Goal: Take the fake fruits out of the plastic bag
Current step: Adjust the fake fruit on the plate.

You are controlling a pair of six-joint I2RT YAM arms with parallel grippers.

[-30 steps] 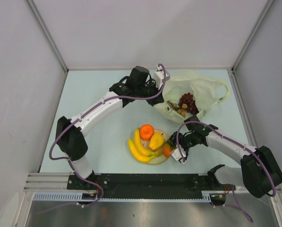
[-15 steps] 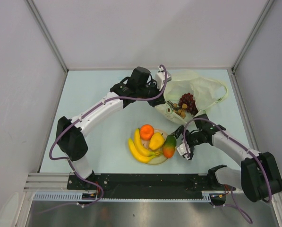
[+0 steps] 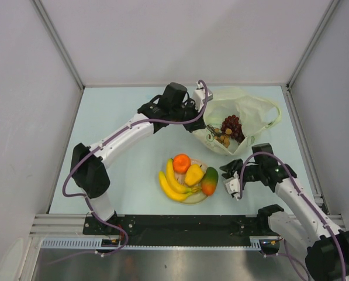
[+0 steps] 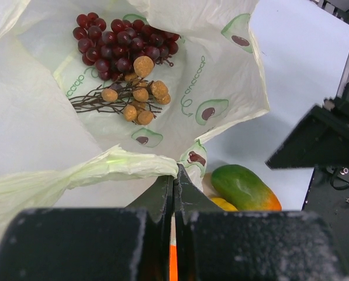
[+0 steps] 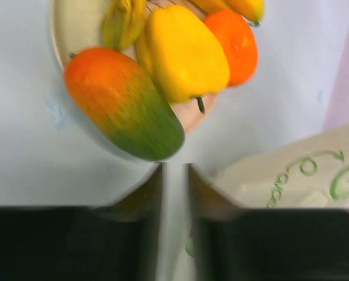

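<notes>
The plastic bag [image 3: 244, 114] lies open at the back right, pale and crinkly. My left gripper [image 3: 201, 97] is shut on its near rim [image 4: 133, 164] and holds the mouth up. Dark purple grapes [image 4: 124, 44] and brown stemmed bits [image 4: 136, 96] lie inside the bag. On the cream plate [image 3: 199, 198] rest an orange [image 3: 181, 163], bananas [image 3: 170, 182], a yellow lumpy fruit [image 3: 193, 174] and a red-green mango [image 3: 209, 180]. My right gripper [image 3: 227, 175] hovers just right of the mango [image 5: 124, 105], open by a narrow gap with nothing between its fingers.
The plate [image 5: 60, 35] sits in the middle front of the pale blue table [image 3: 127, 117]. White walls close off the back and both sides. The bag's handles [image 3: 275, 114] trail toward the right wall.
My right gripper has let go of the mango, which now lies on the plate's right edge, and has drawn back to the right. The left arm has stayed still on the bag.
</notes>
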